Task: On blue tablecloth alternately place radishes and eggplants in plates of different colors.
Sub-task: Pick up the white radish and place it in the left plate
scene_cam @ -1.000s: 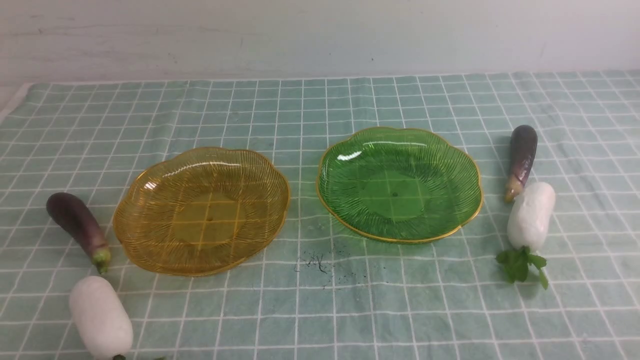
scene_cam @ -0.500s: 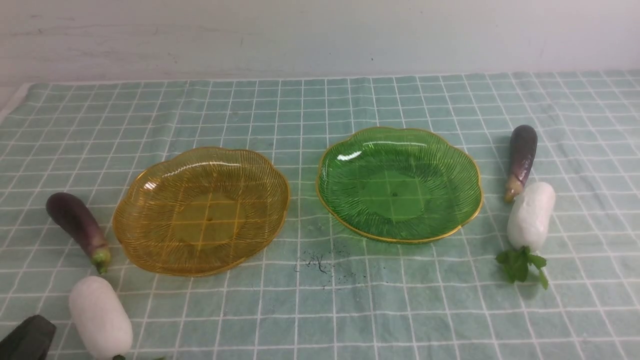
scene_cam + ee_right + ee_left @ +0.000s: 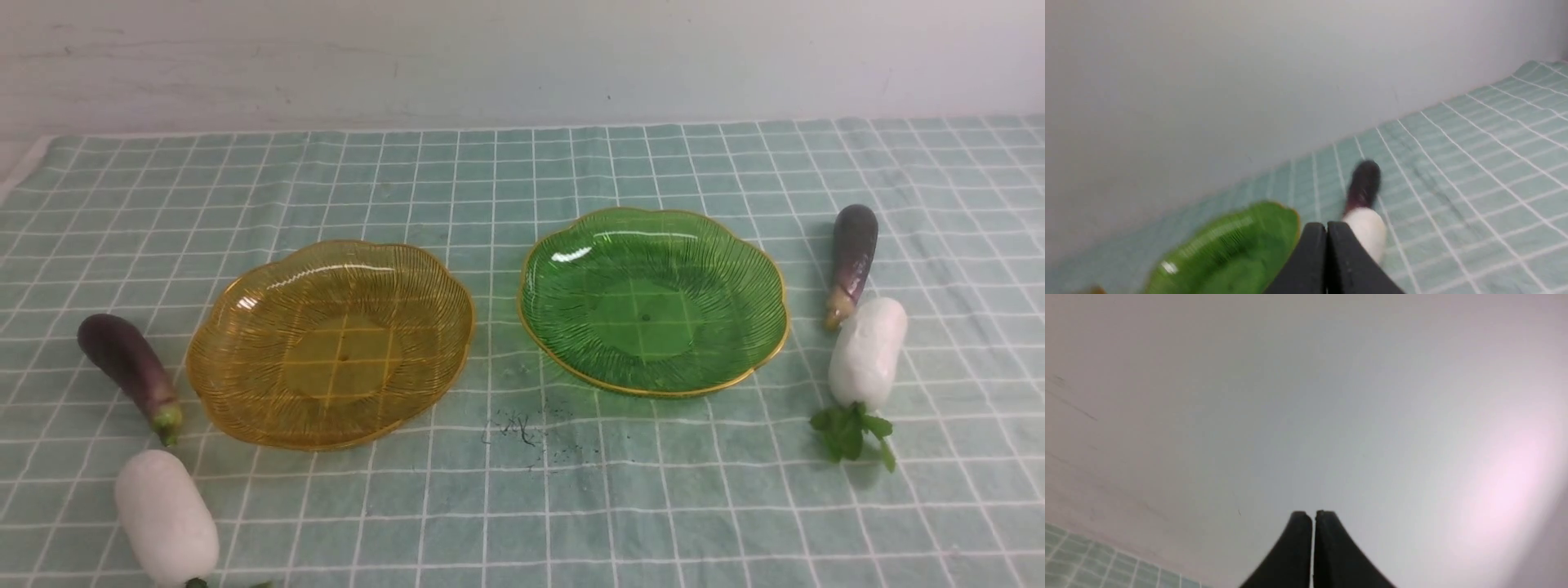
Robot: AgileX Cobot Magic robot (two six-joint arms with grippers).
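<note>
blue tablecloth (image 3: 571,523) | left jaws pressed together, empty | right jaws pressed together, empty

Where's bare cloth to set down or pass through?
Free: teal grid cloth behind amber ribbed plate and green ribbed plate, and around dark smudge. Crowded: left purple eggplant beside left white radish; right purple eggplant beside right white radish.
</note>
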